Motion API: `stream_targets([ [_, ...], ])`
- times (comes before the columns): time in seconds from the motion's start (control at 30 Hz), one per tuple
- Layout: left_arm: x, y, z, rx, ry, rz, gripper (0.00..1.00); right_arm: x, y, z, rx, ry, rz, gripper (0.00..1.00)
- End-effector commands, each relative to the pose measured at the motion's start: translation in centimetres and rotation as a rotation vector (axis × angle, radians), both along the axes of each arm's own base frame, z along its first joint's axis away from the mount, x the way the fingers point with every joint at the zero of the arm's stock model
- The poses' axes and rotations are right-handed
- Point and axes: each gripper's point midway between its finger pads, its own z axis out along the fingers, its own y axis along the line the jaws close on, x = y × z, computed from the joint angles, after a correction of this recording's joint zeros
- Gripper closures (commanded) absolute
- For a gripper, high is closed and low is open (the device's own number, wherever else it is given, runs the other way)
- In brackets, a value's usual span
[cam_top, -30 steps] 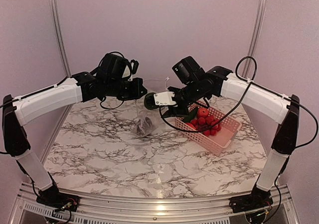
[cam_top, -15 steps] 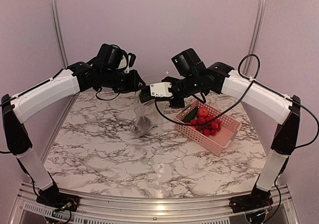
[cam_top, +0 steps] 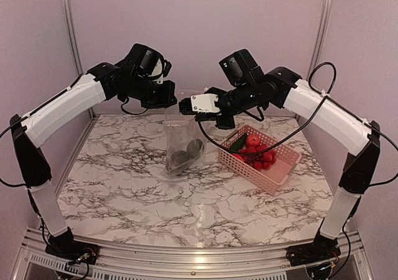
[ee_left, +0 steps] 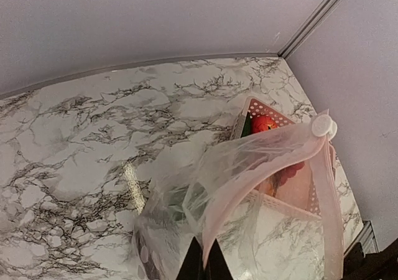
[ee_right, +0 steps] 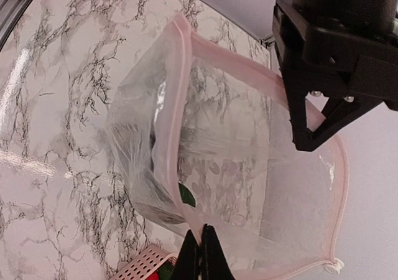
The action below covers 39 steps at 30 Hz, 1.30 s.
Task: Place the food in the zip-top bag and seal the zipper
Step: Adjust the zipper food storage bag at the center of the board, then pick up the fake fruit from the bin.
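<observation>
Hands number two: left hand (cam_top: 173, 100) and right hand (cam_top: 185, 106) each pinch the open mouth of one zip-top bag (cam_top: 182, 137), held up over the bench (cam_top: 124, 186). Inside it lie two dark pieces (cam_top: 181, 158) of food. One pink basket (cam_top: 273, 182) holds one green cucumber (cam_top: 238, 144) and several red fruits (cam_top: 256, 152).

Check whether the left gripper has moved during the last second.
Yes. The left gripper, pinching the zip-top bag, has risen above the table's back edge.

Wide zip-top bag (ee_right: 236, 168) mouth between left pincer (ee_left: 202, 262) and right pincer (ee_right: 199, 255) on its rim, pink basket (cam_top: 277, 177) near its right.
</observation>
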Motion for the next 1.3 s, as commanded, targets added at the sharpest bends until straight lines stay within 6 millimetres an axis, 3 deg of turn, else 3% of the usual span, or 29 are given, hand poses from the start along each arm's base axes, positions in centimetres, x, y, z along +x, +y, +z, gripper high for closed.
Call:
stream_targets([
  [0.0,1.5,2.4,3.2,0.101,-0.097,0.042,1.00,-2.2,0.3,4.9,0.087,-0.002,0.080,1.00],
  [0.13,2.0,2.4,4.2,0.115,-0.140,0.028,1.00,-3.0,0.3,4.9,0.090,0.034,0.103,0.97],
  [0.27,2.1,2.3,3.3,0.137,-0.129,0.015,1.00,-2.7,0.3,4.2,0.104,0.082,0.065,0.74],
  [0.37,2.3,2.5,2.6,0.154,-0.127,0.023,1.00,-2.4,-0.3,5.5,0.172,0.147,0.051,0.60],
  [0.5,2.2,2.7,1.5,0.170,-0.114,0.027,1.00,-0.7,-3.3,8.0,0.300,0.252,0.024,0.54],
  [0.63,2.1,2.6,0.0,0.183,-0.087,0.023,1.00,2.2,-7.2,8.1,0.384,0.339,-0.072,0.54],
  [0.8,2.3,3.1,-1.2,0.213,-0.075,0.040,1.00,7.2,-13.3,4.9,0.458,0.482,-0.276,0.56],
  [0.97,2.2,3.0,-0.8,0.197,-0.087,0.043,1.00,11.1,-19.4,0.0,0.476,0.577,-0.510,0.58],
  [1.1,2.1,3.1,-0.3,0.183,-0.101,0.043,1.00,10.9,-21.4,-4.4,0.357,0.548,-0.550,0.60],
  [1.27,2.0,3.1,-0.4,0.172,-0.107,0.046,1.00,9.5,-22.1,-9.1,0.160,0.490,-0.510,0.68],
])
